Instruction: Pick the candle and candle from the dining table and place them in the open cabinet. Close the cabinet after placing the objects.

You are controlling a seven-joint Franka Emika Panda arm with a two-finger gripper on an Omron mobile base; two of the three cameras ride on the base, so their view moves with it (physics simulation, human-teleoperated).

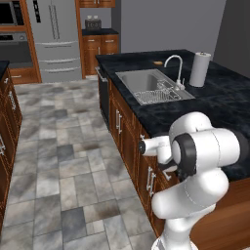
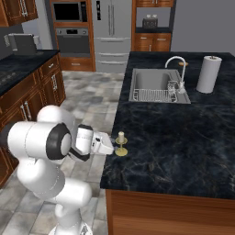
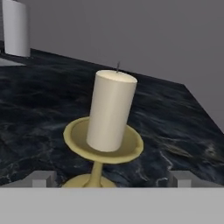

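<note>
**End effector wide open at cream candle on island edge**

Left base view: white arm folded low at the near end of the long island with black white-veined stone tabletop [image 1: 215, 105] and reddish-brown wood fronts. End effector itself hidden behind the arm's own body here, can't tell its state from this side. Built-in steel sink [image 1: 149, 85] with curved faucet [image 1: 176, 68] further along; white paper towel roll [image 1: 199, 69] upright beside the faucet. Small yellowish item [image 1: 158, 62] on the far tabletop, too small to tell what.

Right base view: end effector [image 2: 111, 146] reaches sideways over the tabletop's near-left edge. Short stubby cream-white cylinder candle [image 2: 121, 137] stands upright on a small brass-yellow stemmed holder [image 2: 121, 150], right at the end effector tip, at the edge of the tabletop. Contact not clear from here. Sink with dish rack and paper towel roll well apart, further back.

Hand view: candle centred and close, upright on the holder's dish, dark wick on top. The two finger tips [image 3: 42, 178] stand wide, one each side of the holder's stem, not touching it. Nothing held.

No readable writing or labels anywhere.
</note>
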